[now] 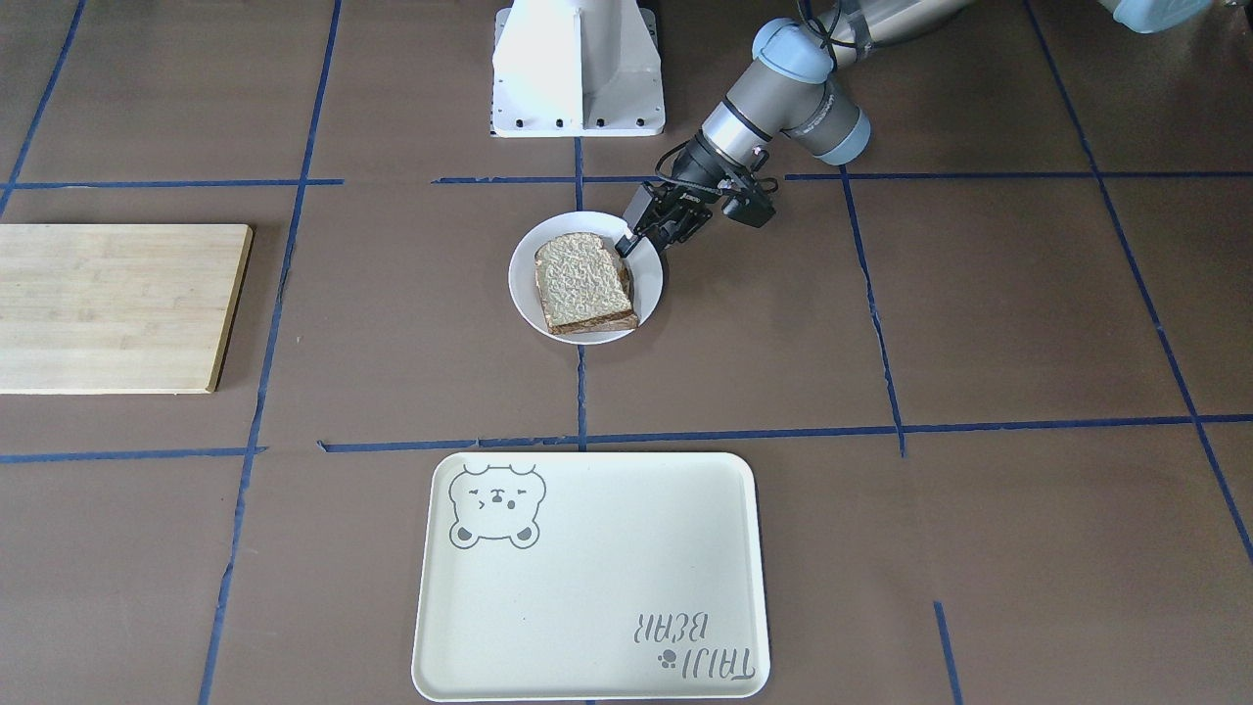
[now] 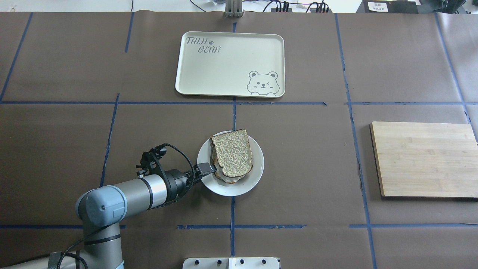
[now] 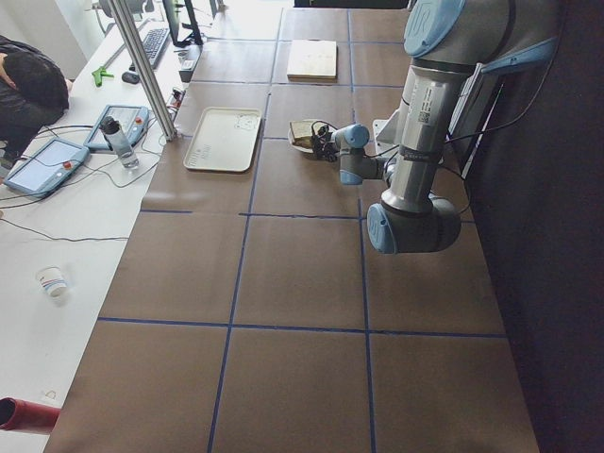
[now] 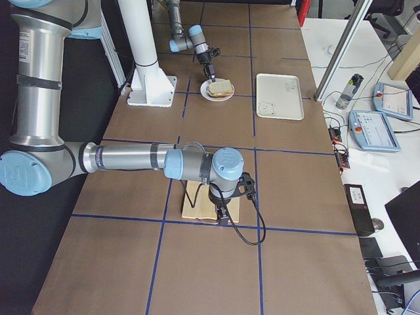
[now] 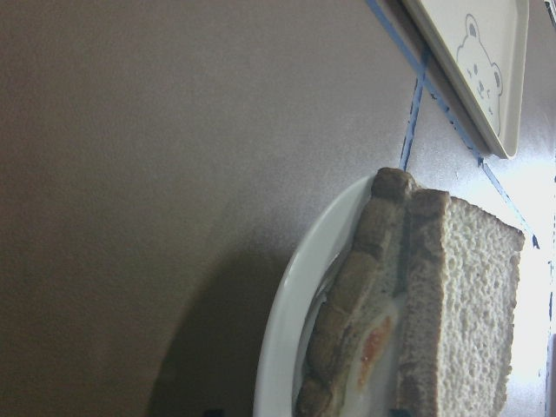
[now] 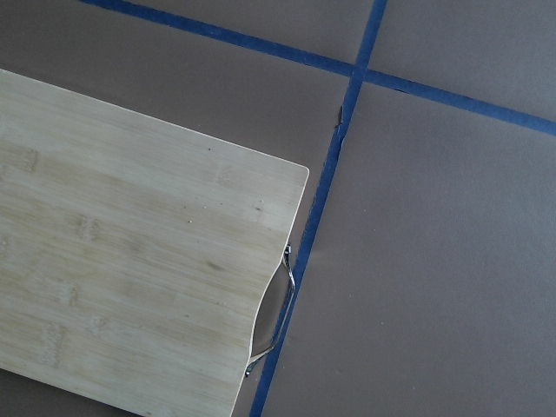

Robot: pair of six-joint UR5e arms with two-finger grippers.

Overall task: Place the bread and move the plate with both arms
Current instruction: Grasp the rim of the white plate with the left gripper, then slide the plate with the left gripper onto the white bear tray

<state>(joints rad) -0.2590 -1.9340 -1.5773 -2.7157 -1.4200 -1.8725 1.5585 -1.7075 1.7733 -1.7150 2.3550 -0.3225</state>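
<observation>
The bread (image 2: pixel 233 154) lies on the small white plate (image 2: pixel 257 170) at mid-table, and also shows in the front view (image 1: pixel 582 282). It rests on another slice with egg, seen edge-on in the left wrist view (image 5: pixel 369 347). My left gripper (image 2: pixel 209 168) reaches low over the plate's rim on the robot's left, its tip at the bread's edge (image 1: pixel 631 243). Its jaws are partly open and closing. My right gripper (image 4: pixel 223 213) hangs over the wooden board. It shows only in the right side view, so I cannot tell its state.
A cream tray with a bear drawing (image 2: pixel 229 63) lies beyond the plate. A wooden cutting board (image 2: pixel 424 158) lies on the robot's right, and its metal handle shows in the right wrist view (image 6: pixel 274 317). The white pedestal base (image 1: pixel 578 69) stands behind the plate.
</observation>
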